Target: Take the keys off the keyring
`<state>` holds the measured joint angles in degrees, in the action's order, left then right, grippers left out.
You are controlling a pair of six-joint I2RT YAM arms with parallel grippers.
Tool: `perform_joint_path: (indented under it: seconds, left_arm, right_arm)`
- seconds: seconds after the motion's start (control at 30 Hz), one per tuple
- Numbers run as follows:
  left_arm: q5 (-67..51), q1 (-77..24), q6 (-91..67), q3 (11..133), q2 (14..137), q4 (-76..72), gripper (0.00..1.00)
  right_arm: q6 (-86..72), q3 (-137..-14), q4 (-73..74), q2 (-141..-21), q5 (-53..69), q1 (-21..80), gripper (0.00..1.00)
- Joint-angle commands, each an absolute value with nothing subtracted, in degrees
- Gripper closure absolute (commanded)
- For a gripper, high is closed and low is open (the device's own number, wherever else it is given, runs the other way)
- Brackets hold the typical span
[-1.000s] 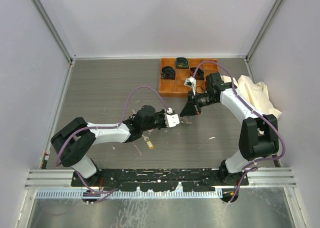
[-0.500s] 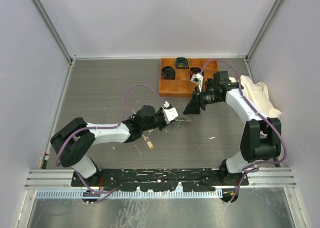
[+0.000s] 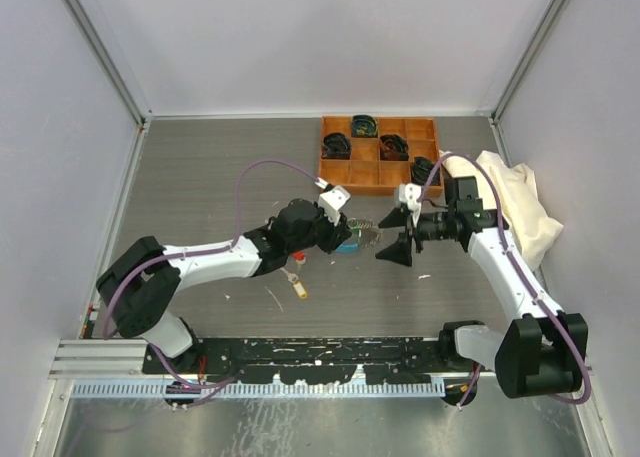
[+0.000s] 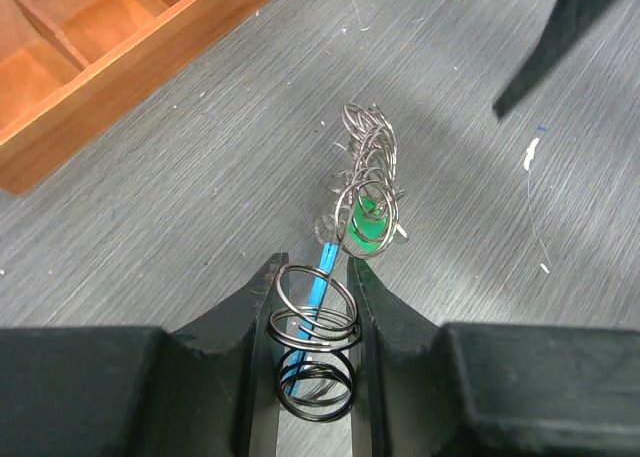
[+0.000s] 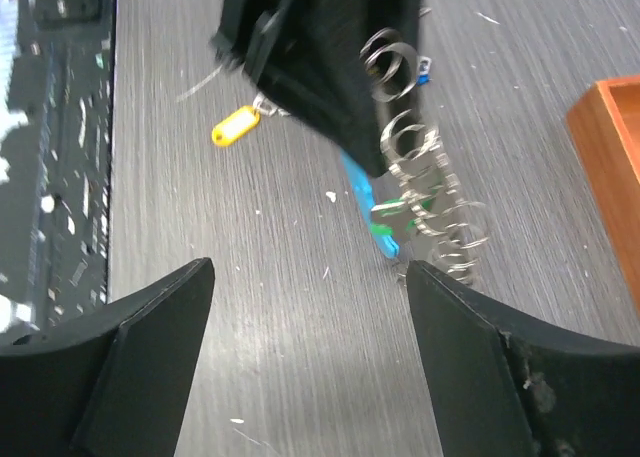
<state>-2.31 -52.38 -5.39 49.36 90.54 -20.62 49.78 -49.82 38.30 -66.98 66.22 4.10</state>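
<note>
- Seen from above, the keyring (image 3: 365, 237), a floppy loop of silvery wire coil with a light-blue plastic segment (image 4: 320, 267), is at the middle of the grey table (image 3: 200, 177), between the two arms. Whether it touches the surface cannot be told.
- The left gripper (image 4: 315, 267) is pinched narrow on one end of the coil, a finger pressing each side of the loops. In its wrist view the rest of the coil trails off toward 12 o'clock.
- A key with a green tag (image 4: 368, 227) hangs among the loops just past the fingertips.
- The right gripper (image 5: 308, 272) is spread wide and holds nothing. It faces the coil's free end from 3 o'clock, near but not touching.
- A key with a yellow tag (image 3: 299, 289) lies on the table at 7 o'clock from the keyring, seemingly off the ring.
- An orange tray (image 3: 350, 187) sits at 1 o'clock and a cream cloth (image 3: 515, 192) at 3 o'clock.
- The coil looks light, springy and slack, so it is likely to stretch and sag rather than resist. Its thin wire is probably slippery.
- The surest hold looks to be the flat, stiff green tag or the key's head. That key could then be worked along the coil while the left gripper anchors it.
</note>
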Motion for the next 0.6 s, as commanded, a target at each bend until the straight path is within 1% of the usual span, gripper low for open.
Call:
perform_joint_path:
  seconds: [0.0,0.07,0.1,0.3,0.4,0.57]
  left_arm:
    - [0.33,-51.37,-11.78,54.3,86.12,-17.33,1.0]
    - [0.91,-51.08,-13.18,56.2,85.63,-13.53,1.0]
    - [1.04,-51.03,-13.84,57.28,85.39,-11.82,1.0]
    - [4.32,-50.99,-19.0,63.89,84.61,-2.9,1.0]
    - [5.01,-50.99,-21.84,65.17,84.17,-1.6,1.0]
    - [5.54,-50.98,-27.41,66.23,83.16,-1.31,1.0]
  right_arm:
    - [72.44,-44.44,37.87,-65.19,68.12,4.72,0.16]
    - [73.58,-43.01,36.1,-64.95,68.57,4.9,0.16]
    - [71.75,-42.26,33.78,-64.64,68.36,5.23,0.16]
    - [46.03,-38.69,11.49,-63.94,59.07,8.64,0.24]
    - [38.97,-37.18,4.67,-63.34,57.13,9.48,0.27]
    - [28.83,-34.57,-6.98,-62.68,52.26,10.32,0.27]
